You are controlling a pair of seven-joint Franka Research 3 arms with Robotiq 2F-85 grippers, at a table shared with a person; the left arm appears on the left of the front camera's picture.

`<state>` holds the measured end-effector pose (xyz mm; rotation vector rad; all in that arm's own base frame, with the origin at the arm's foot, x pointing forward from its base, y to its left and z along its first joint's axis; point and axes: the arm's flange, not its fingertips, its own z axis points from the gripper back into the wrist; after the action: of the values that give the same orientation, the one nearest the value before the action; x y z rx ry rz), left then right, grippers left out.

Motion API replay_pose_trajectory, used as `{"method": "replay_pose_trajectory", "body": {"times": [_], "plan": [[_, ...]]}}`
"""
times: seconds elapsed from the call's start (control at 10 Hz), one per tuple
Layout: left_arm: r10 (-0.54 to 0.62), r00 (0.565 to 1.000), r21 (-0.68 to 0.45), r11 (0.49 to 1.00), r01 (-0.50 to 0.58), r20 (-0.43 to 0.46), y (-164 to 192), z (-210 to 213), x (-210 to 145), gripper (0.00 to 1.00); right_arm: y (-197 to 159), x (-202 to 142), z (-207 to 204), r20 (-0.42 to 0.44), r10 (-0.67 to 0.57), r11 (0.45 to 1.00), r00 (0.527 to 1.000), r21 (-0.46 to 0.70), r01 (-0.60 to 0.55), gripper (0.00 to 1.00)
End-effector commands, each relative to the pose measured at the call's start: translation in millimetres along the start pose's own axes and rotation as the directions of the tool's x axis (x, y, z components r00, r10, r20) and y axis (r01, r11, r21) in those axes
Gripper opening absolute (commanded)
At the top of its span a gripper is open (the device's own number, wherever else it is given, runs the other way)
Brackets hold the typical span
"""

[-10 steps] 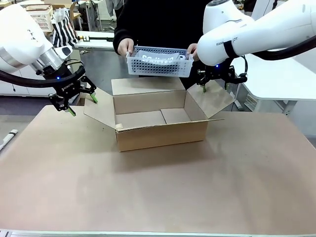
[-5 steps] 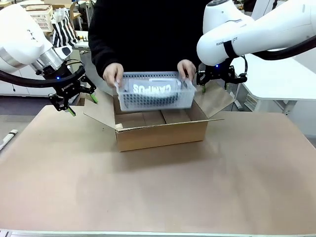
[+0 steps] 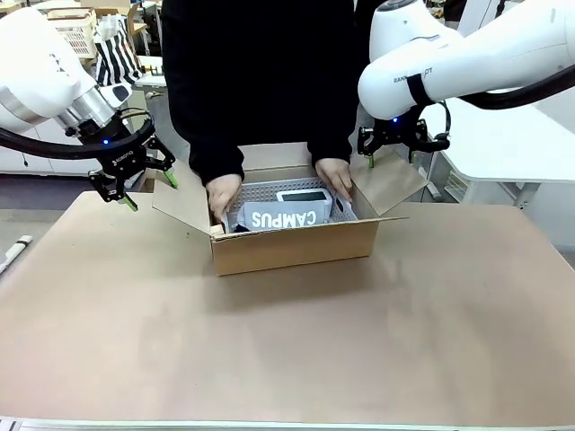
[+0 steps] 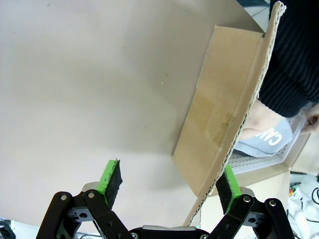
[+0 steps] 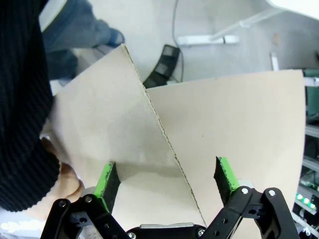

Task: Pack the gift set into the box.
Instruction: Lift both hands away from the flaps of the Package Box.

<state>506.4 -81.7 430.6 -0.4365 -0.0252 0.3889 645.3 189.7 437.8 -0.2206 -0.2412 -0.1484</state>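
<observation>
The box (image 3: 296, 244) stands open in the middle of the table, all flaps spread. Inside it, the person's hands (image 3: 223, 193) hold the gift set (image 3: 289, 217), a white perforated basket with a grey "CAMPUS" pouch and a small white pack. My left gripper (image 3: 151, 192) is open at the box's left flap (image 3: 182, 206). In the left wrist view the flap's edge (image 4: 239, 134) runs between the fingers of that gripper (image 4: 169, 181), close to the right pad (image 4: 228, 181). My right gripper (image 3: 392, 158) is open over the right flap (image 3: 395, 184), whose edge (image 5: 164, 134) passes between its fingers (image 5: 166, 178).
Brown sheeting covers the table (image 3: 287, 350), with wide free room in front of the box. A white table (image 3: 512, 135) stands at the right. A striped bag (image 3: 117, 54) is behind my left arm. A small roll (image 3: 13, 251) lies at the left edge.
The person has lowered the basket from above the box down into it, leaning in over it. Neither arm has moved.
</observation>
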Motion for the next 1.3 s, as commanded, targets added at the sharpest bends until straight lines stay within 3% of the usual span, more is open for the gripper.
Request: {"method": "replay_pose_trajectory", "body": {"times": [0.0,1.2], "plan": [[0.013,1.000,0.019,1.000,-0.013,0.008,-0.4,2.1,-1.8,1.00,-2.9,1.8,2.1,0.021,-0.005,1.000,1.000,-0.014,0.006,1.00],[0.013,1.000,0.019,1.000,-0.013,0.008,-0.4,2.1,-1.8,1.00,-2.9,1.8,2.1,0.021,-0.005,1.000,1.000,-0.014,0.006,1.00]]}}
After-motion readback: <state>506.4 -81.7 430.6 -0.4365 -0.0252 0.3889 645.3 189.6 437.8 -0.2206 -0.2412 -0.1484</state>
